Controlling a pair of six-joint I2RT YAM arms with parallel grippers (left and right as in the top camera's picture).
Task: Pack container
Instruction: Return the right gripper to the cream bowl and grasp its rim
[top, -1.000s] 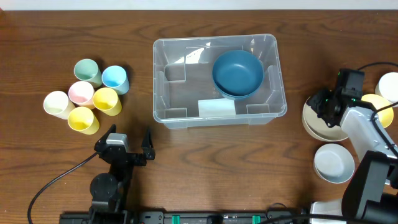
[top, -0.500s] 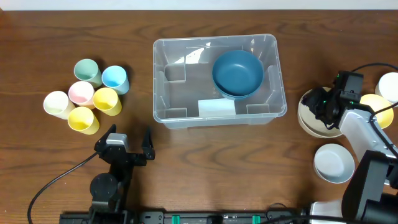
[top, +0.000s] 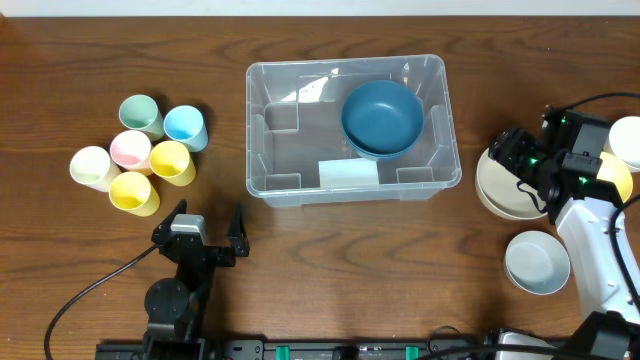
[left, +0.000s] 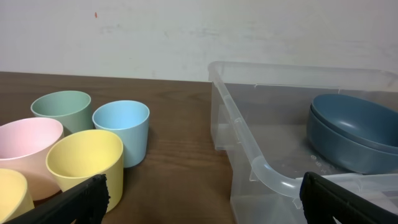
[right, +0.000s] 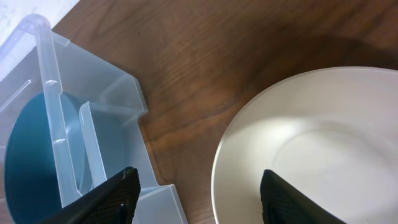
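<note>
Container (top: 345, 64) sitting mid-table with its top open, blue bowls (top: 382, 118) nesting in its far right part, the rest of its floor showing bare apart from a pale label (top: 348, 173). Right gripper (right: 202, 199) hanging over the edge of the cream bowl (right: 323, 143) that faces the container, just beside the bin's right end. Its jaws are standing apart, one finger over the bowl's inside, the other outside it toward the container's corner, nothing being pinched. Left gripper (left: 202, 200) hovering well above the table near the cups (left: 93, 149), jaws spread wide and holding nothing. Judging the step in hand as a reach for the cream bowl's lip. Risks I am watching: the bowl is looking wide and shallow, so a pinch on one thin edge may be letting it swing or slide out during a lift. The outer finger is working close to the container's corner, so a drifting approach could be shoving the bin or catching its wall. The blue bowls are taking the right side, so a careless drop may be leaving the cream bowl tilted on their rim. White bowl (top: 535, 262), lying near the right arm, is also risking a nudge.
</note>
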